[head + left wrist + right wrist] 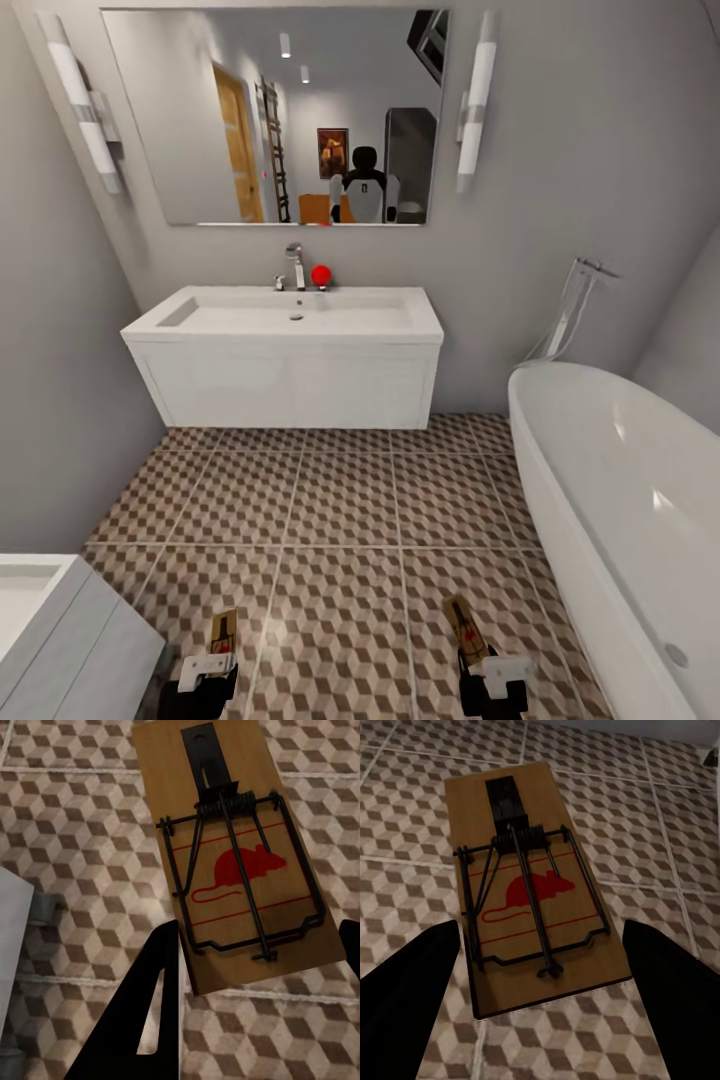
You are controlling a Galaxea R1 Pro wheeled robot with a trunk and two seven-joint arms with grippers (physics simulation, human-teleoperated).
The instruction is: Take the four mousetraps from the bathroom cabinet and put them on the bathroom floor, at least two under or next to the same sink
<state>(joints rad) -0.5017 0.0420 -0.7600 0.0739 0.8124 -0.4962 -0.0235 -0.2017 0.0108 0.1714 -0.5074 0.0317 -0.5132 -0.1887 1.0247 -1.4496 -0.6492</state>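
Observation:
Each of my grippers holds a mousetrap, a small wooden slab with a dark wire spring and a red mouse print, above the cube-patterned bathroom floor (340, 500). My left gripper (208, 668) is shut on one mousetrap (222, 630), and the left wrist view shows that mousetrap (232, 855) gripped at its near end between dark fingers (142, 1012). My right gripper (490, 672) is shut on the other mousetrap (466, 622), which fills the middle of the right wrist view (536, 885). The white bathroom sink (290, 315) with a chrome tap (296, 265) stands ahead against the wall. The cabinet is beneath the sink.
A white oval bathtub (620, 500) runs along the right side. A low white tray-topped unit (60, 630) sits close at my left. A red ball (320, 275) rests beside the tap. A mirror (280, 110) hangs above the sink. Open tiled floor lies between me and the vanity.

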